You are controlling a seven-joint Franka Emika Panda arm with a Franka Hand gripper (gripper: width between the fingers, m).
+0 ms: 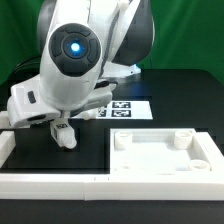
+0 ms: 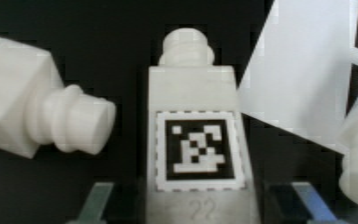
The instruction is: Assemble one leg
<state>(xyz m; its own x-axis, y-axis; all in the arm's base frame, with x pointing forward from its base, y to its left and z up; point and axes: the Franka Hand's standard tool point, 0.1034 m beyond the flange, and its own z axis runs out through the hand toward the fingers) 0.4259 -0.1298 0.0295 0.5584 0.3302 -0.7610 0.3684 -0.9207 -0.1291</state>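
1. The Panda arm, glossy white with a black joint and a round blue-lit lens on its near face, fills the exterior view's left and reaches down to the matte black table.
2. A large flat white square panel with raised corner sockets lies at the exterior view's right. A low white border wall runs along the near edge.
3. The marker board, thin and white, lies flat behind the panel. Its printed squares are black-and-white patterns, and no letters can be read on them.
4. The leg, a chunky white plastic post with flat sides, lies on the table directly under the wrist camera, its narrower rounded peg end pointing away from the fingers.
5. A second, similar white post lies slanted just beside it, apart from it.
6. The gripper straddles the leg. Its grey fingers are closed on the post, one on each side, so they grip it.
7. A square marker tag sits on the leg's upper face, showing pattern only.
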